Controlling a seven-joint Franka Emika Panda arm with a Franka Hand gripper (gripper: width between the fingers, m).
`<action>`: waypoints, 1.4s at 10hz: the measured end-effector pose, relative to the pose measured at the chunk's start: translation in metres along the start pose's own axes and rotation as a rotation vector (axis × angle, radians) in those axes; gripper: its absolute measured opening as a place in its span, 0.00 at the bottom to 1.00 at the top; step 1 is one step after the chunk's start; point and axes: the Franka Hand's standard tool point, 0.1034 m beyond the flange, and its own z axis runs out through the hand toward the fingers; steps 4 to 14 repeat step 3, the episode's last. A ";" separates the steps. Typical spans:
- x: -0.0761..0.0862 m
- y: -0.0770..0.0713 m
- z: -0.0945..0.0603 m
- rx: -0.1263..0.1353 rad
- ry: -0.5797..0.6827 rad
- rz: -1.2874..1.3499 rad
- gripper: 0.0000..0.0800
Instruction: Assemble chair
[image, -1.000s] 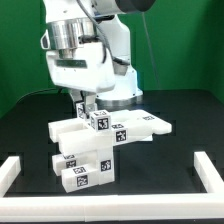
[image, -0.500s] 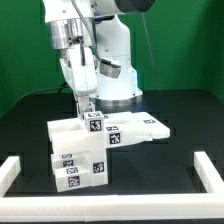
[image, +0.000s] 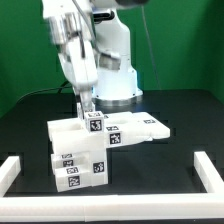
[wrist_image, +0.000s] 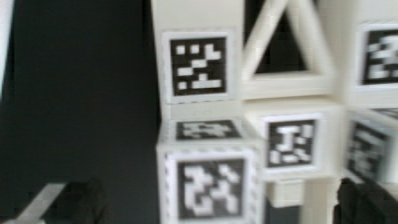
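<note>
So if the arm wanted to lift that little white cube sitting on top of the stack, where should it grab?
Probably from straight above, fingers on two opposite upright sides of the small cube. It stands proud of the white parts, so its sides are exposed.

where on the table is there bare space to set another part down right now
Free: the black table between the chair parts and the border rail on the exterior view's right. Crowded: around the small cube beneath the gripper.
</note>
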 end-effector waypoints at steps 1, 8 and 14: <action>-0.004 -0.005 -0.018 0.023 -0.033 -0.005 0.81; -0.004 -0.004 -0.018 0.023 -0.029 0.000 0.81; -0.004 -0.004 -0.018 0.023 -0.029 0.000 0.81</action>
